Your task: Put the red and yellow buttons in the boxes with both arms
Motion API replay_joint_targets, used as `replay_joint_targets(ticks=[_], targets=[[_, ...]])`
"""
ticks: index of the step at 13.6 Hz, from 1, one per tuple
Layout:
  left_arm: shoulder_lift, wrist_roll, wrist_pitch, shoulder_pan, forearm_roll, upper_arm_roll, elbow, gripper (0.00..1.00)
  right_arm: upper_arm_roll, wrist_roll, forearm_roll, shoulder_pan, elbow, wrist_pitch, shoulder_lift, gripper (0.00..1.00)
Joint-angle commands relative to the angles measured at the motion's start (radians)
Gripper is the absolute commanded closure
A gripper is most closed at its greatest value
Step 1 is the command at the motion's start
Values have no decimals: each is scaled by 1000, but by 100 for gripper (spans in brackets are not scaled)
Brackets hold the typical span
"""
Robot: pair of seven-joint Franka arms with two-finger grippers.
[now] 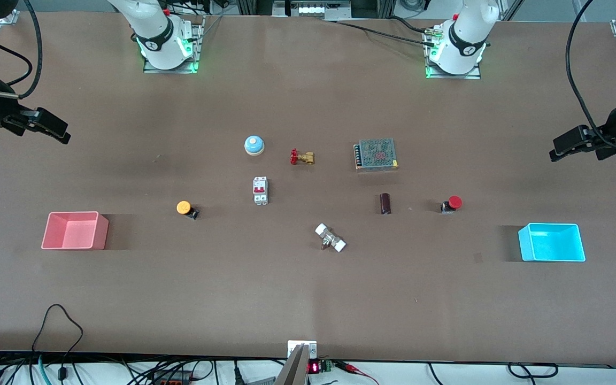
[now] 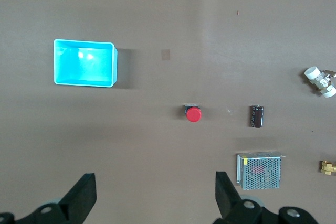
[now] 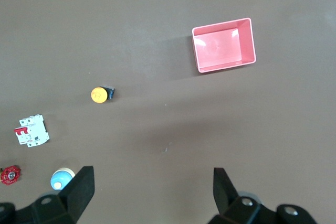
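The red button lies on the table toward the left arm's end, beside the cyan box. The yellow button lies toward the right arm's end, beside the pink box. Both boxes are empty. My left gripper hangs open and empty high over the table's edge at the left arm's end; its wrist view shows the red button and cyan box. My right gripper hangs open and empty over the right arm's end; its wrist view shows the yellow button and pink box.
In the middle lie a blue-and-white dome bell, a red-handled brass valve, a white circuit breaker, a metal mesh power supply, a dark cylinder and a white-ended fitting.
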Motion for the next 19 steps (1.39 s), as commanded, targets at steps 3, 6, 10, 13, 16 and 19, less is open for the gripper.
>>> replay_joint_targets(ticks=[3,6,10,13,16,19], targets=[[-21,22,-6,5,13,-1,-30,0,-13,-12,15,4,-3,-7,-11,0],[17,8,-12,-5,13,-4,-41,0,-36,-12,15,26,-3,-7,-9,0],[138,-7,-4,-10,10,-33,-56,0,-139,-13,15,124,-3,-5,-8,0],[236,-9,6,-16,-12,-53,-53,0,-139,-13,13,127,-2,-3,-8,0],[293,-9,88,-28,-48,-53,-74,0,-145,-13,13,138,0,-2,-6,0],[306,-10,263,-55,-48,-53,-201,0,-166,-12,7,173,0,0,-6,0]])
